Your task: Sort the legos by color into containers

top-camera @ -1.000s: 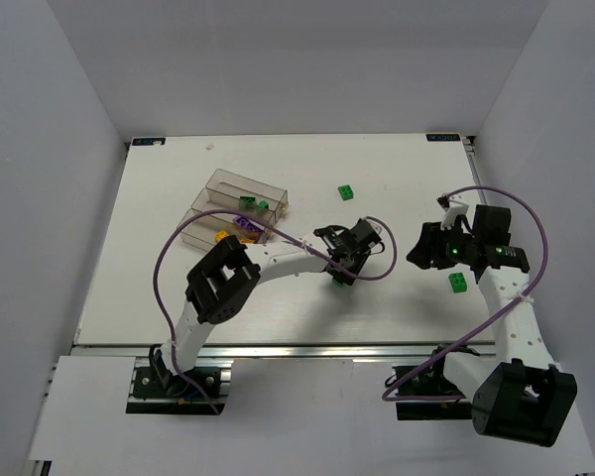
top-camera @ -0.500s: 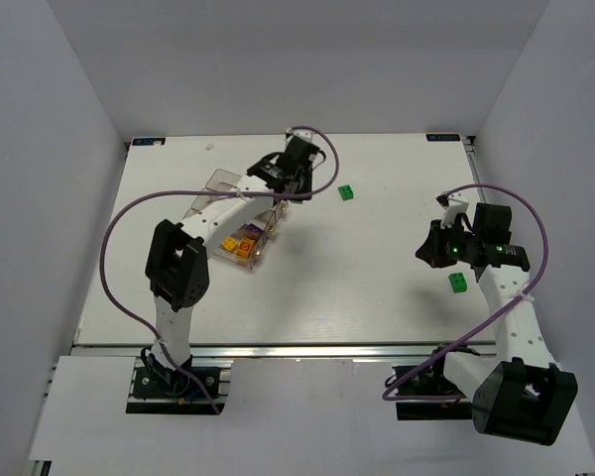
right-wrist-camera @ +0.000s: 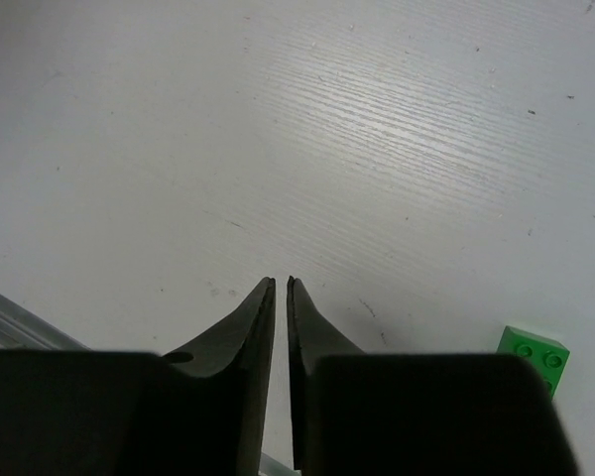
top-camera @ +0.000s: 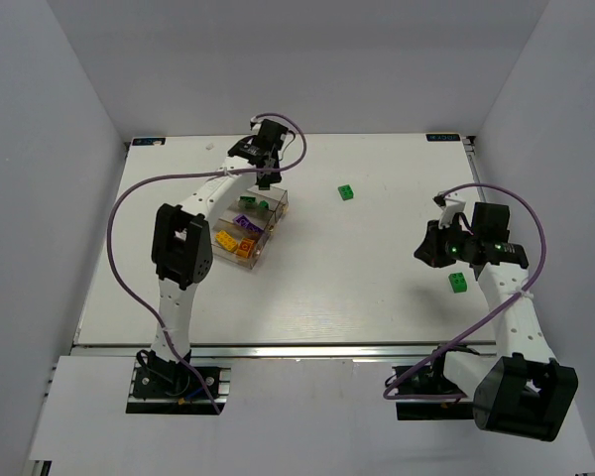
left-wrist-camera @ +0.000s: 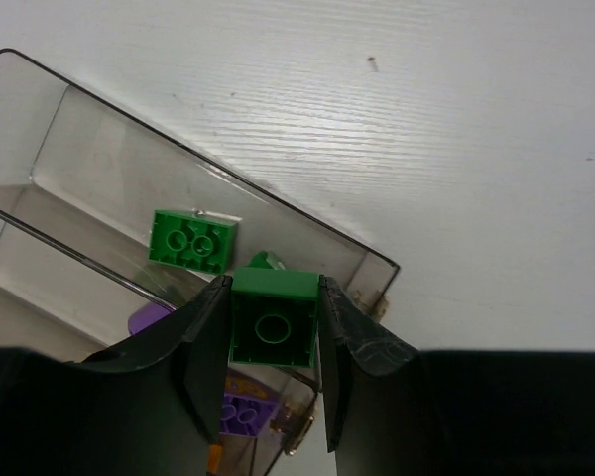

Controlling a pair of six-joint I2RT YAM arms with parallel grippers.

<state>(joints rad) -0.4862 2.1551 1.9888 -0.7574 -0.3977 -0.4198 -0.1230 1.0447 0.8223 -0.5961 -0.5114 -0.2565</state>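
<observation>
My left gripper (top-camera: 265,181) is shut on a green lego (left-wrist-camera: 272,319) and holds it above the far compartment of the clear containers (top-camera: 276,220). In the left wrist view the container's wall (left-wrist-camera: 307,230) runs just ahead of the jaws. A green lego (left-wrist-camera: 191,240) lies in that compartment and a purple lego (left-wrist-camera: 244,411) in the one beside it. Yellow and orange legos (top-camera: 234,244) lie in the near compartment. My right gripper (top-camera: 428,250) is shut and empty above bare table, left of a loose green lego (top-camera: 458,283), which also shows in the right wrist view (right-wrist-camera: 535,351).
Another loose green lego (top-camera: 347,192) lies on the table to the right of the containers. White walls enclose the table on the left, back and right. The left arm's purple cable (top-camera: 129,213) loops over the table's left side.
My left arm has swung from the table's middle to the back left with the green lego, and now hangs over the far compartment. My right gripper has barely moved.
</observation>
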